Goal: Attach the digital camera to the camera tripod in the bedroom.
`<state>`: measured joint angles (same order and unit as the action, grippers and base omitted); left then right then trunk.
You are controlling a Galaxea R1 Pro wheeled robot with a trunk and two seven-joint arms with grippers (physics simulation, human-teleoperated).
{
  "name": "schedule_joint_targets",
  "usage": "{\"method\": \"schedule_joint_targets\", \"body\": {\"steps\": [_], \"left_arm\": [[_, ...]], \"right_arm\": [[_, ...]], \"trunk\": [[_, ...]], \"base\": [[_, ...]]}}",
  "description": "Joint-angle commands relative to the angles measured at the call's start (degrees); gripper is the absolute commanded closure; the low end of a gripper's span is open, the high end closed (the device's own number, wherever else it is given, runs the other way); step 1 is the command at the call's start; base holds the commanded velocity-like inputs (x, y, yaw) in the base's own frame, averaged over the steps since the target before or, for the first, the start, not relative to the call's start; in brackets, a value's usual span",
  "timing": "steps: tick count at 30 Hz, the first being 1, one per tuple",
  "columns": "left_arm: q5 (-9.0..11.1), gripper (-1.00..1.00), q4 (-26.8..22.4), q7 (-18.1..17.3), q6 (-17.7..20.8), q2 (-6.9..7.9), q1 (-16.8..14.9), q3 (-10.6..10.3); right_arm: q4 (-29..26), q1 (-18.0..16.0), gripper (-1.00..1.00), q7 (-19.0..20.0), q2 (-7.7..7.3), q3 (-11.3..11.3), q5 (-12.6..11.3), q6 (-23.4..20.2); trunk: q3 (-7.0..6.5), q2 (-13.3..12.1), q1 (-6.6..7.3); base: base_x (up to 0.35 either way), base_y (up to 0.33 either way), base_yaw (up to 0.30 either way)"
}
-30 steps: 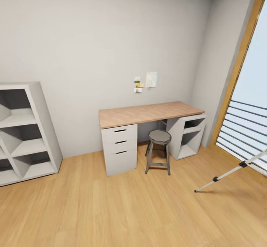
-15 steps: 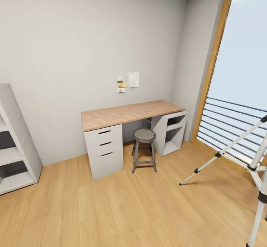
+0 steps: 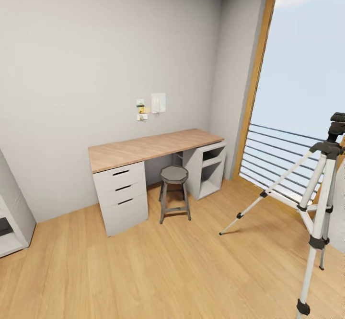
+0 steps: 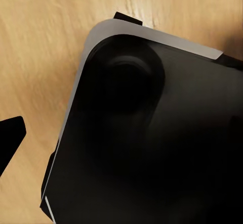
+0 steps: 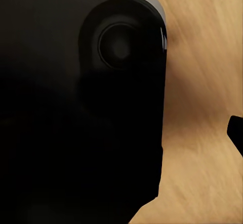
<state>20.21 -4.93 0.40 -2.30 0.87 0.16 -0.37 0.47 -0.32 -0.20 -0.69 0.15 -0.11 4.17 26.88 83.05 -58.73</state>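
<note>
The tripod [image 3: 316,213] is standing on the wood floor [image 3: 167,271] at the head view's right, beside the window [image 3: 302,69]; the stool [image 3: 173,192] is sitting well apart by the desk [image 3: 148,147]. Gripper state cannot be determined. Risk: the base could clip a splayed leg and topple the tripod.

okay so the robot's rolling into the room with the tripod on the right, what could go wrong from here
1. The camera tripod stands at the head view's right edge with its legs splayed over the wood floor; driving closer could clip the near leg and tip it.
2. The stool stands out from the desk, narrowing the room to turn.
3. No digital camera can be seen on the desk or floor, so it may need finding before anything can be attached.
</note>
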Motion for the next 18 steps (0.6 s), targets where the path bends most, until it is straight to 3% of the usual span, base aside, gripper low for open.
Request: {"method": "schedule_joint_targets", "body": {"steps": [1,18], "left_arm": [[0.27,-1.00,-0.08,0.04,-0.08,0.01,0.02,-0.07],[0.27,-1.00,-0.08,0.04,-0.08,0.01,0.02,-0.07]], "right_arm": [[0.06,-0.03,-1.00,0.05,-0.01,0.06,0.01,0.16],[-0.01,-0.03,-1.00,0.08,-0.01,0.27,0.11,0.05]], "trunk": [[0.05,0.03,0.00],[0.05,0.03,0.00]], "base": [[0.000,-0.160,-0.018],[0.000,-0.257,-0.003]]}}
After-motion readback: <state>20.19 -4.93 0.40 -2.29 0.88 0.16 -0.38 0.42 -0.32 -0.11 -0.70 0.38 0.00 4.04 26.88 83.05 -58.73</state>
